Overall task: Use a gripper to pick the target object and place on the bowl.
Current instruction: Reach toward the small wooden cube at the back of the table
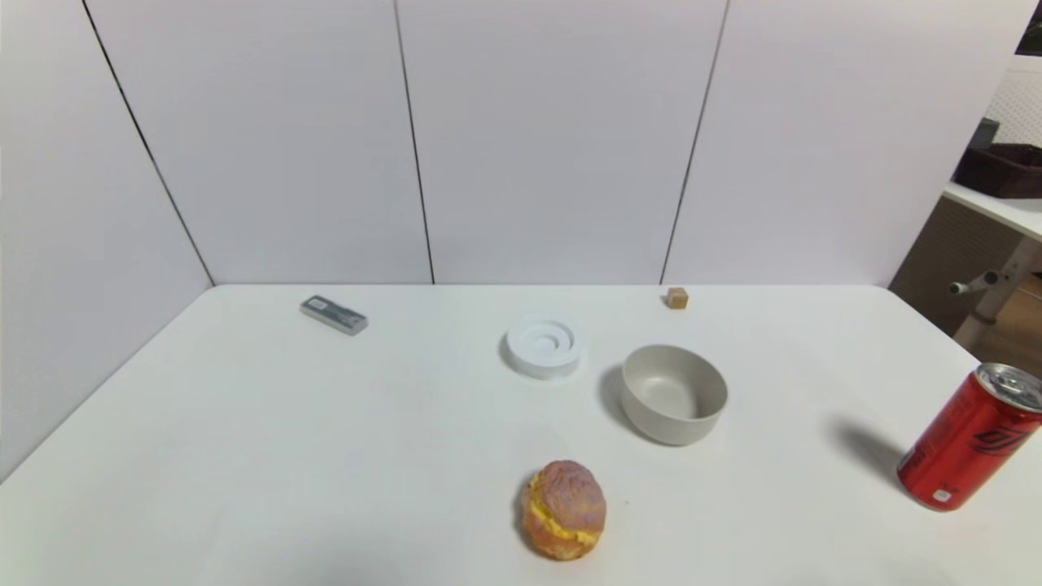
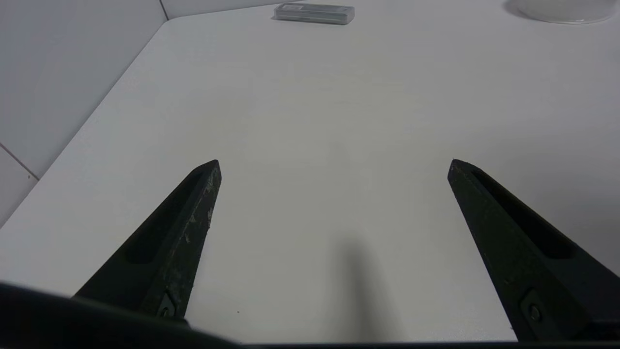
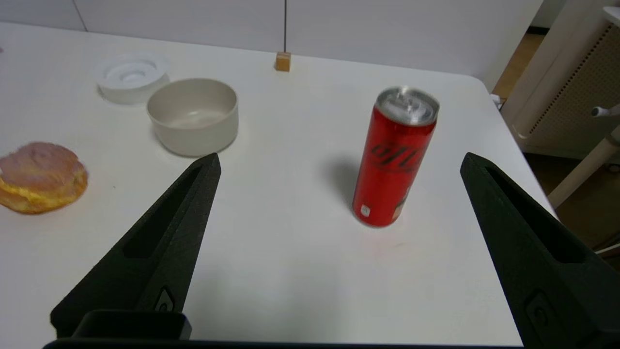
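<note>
The white counter carries six things, all apart from one another. A grey bar lies flat toward the far left. A white ring-shaped disc sits near the middle, with the beige bowl just beside it. The small wooden cube rests close to the back wall. A cream-puff bun sits nearest, and a red can stands upright at the right.
</note>
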`<action>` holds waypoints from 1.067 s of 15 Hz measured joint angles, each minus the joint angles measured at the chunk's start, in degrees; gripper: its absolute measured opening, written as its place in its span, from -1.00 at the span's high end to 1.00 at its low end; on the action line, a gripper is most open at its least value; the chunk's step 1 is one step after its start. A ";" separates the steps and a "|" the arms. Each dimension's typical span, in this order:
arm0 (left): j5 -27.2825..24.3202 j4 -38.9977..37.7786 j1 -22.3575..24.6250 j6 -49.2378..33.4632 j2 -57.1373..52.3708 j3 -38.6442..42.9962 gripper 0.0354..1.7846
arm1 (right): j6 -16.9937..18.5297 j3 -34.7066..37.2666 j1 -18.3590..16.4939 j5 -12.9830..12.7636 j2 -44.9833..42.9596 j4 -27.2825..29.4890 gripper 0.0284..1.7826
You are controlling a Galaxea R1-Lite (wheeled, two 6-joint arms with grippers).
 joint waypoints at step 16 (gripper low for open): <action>0.01 0.00 0.00 0.02 0.00 0.02 -0.89 | -0.50 -61.10 6.58 5.75 67.06 11.96 -0.92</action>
